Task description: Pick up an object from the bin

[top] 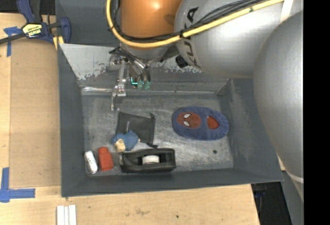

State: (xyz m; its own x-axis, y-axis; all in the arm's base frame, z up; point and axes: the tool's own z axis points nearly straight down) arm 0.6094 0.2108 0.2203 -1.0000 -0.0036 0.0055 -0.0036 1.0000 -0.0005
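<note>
My gripper (pixel 130 84) hangs under the orange dome over the back left of the bin, its two metal fingers apart with nothing between them. Just in front of it on the bin floor lies a black folded flat piece (pixel 137 126). A small blue toy with a pale face (pixel 126 141) rests against that piece's front left corner. A black tape dispenser with a white roll (pixel 148 160) lies along the front wall.
A blue oval pad with red face-like patches (pixel 200 123) lies at the right of the floor. A red block (pixel 105 158) and a white capsule (pixel 91 162) sit in the front left corner. The arm covers the upper right.
</note>
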